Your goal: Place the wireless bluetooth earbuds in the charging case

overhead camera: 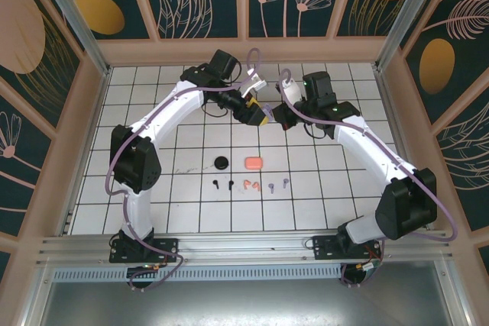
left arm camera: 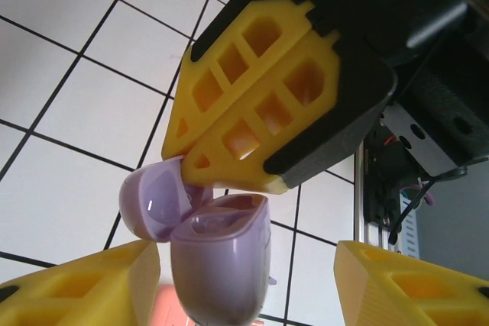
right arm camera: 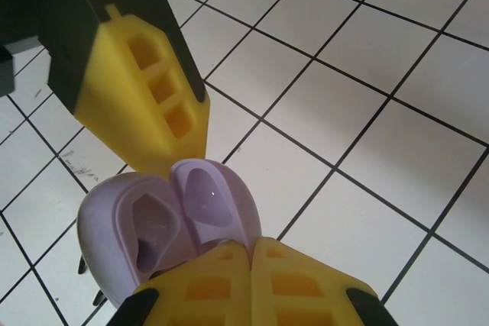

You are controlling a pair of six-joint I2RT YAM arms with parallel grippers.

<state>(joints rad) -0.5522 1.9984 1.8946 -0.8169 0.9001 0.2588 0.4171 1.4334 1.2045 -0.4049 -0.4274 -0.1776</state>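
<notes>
1. Right gripper point(right arm camera: 250, 250): jaws pressed together on the rim of the open lavender plastic charging case point(right arm camera: 164, 227). The case is held in the air above the white tiled table point(overhead camera: 153, 188), with its lid hinged wide and its wells apparently empty.
2. Left gripper point(left arm camera: 244, 257): jaws wide, straddling the case body. One finger point(left arm camera: 92, 284) is against or just beside the case, which of the two cannot be told. The other finger is well apart from it.
3. The wireless bluetooth earbuds lie in a row on the table nearer the arm bases: the black pair point(overhead camera: 221, 184), the coral-pink pair point(overhead camera: 250, 185) and the lavender pair point(overhead camera: 279, 185). None is in a case.
4. A round black case point(overhead camera: 222, 162) and a coral-pink oblong case point(overhead camera: 254, 163) rest on the table just behind the row.
5. Step in hand, as judged: the opened case is being presented, and insertion is not yet begun.
6. Next move, as judged: one gripper keeps the lavender case steady and open. The other descends to a lavender earbud, which calls for a fine pinch on a very small stem and correct alignment with its well.
</notes>
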